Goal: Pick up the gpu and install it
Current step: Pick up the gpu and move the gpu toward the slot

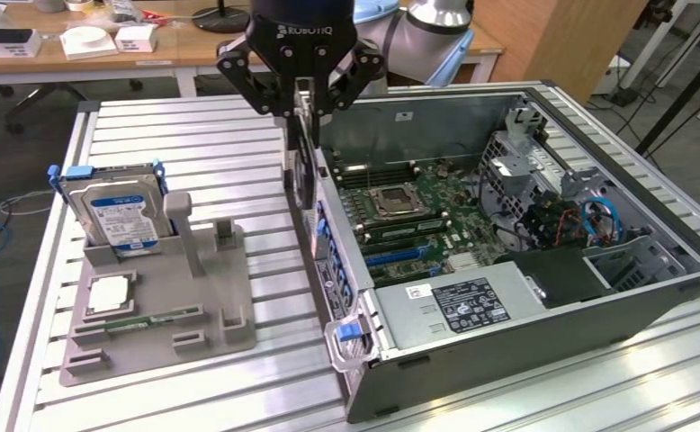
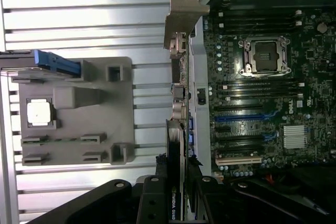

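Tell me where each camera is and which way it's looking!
Exterior view: off the arm, high up, looking down at a slant on the table, with the open case and holder; the gripper shows from above, shut on the gpu.
Wrist view: on the wrist, looking straight down past the gripper and gpu at the motherboard and holder.
Both share: gripper, gpu, holder, motherboard.

ROBOTIQ is printed on the black housing point(image 1: 306, 34) above the jaws, NVIDIA on the gpu point(image 2: 176, 182).
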`<state>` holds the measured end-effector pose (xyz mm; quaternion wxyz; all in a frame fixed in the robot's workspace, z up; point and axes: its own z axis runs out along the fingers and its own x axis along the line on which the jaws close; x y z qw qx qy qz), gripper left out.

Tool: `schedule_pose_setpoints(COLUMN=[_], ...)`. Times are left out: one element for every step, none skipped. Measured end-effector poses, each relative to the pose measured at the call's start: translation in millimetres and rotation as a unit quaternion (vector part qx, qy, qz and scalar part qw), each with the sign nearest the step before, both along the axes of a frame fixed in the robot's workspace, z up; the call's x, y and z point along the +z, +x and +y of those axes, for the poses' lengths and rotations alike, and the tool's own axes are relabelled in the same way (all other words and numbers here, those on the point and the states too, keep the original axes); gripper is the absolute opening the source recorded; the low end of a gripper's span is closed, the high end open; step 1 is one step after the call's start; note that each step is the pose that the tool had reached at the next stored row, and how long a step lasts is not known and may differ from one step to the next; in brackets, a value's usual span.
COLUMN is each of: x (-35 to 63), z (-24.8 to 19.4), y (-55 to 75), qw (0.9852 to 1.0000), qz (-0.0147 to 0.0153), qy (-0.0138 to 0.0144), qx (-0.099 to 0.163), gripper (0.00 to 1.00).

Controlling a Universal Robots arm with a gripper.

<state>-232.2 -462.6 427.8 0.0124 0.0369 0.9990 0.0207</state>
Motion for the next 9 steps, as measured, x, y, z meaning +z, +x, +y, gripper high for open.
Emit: schedule_pose_setpoints(x=[0.0,0.0,0.0,0.0,0.0,0.0,0.0,0.0,0.0], z=[0.0,0.0,0.0,0.0,0.0,0.0,0.0,0.0,0.0], y=[0.3,0.7,1.0,1.4,1.7,2.0,2.3,2.6,3.0], qw=[1.0000,1.0000,1.0000,1.0000,1.0000,1.0000,1.0000,1.0000,1.0000], qz=[0.0000,0.0000,0.0000,0.0000,0.0000,0.0000,0.0000,0.0000,0.0000], qy=[0.0000,0.0000,0.0000,0.0000,0.0000,0.0000,0.0000,0.0000,0.0000], qx=[0.000,0.000,0.000,0.000,0.000,0.000,0.000,0.000,0.000], gripper=[0.26,0.26,0.26,0.26,0.26,0.26,0.26,0.26,0.26])
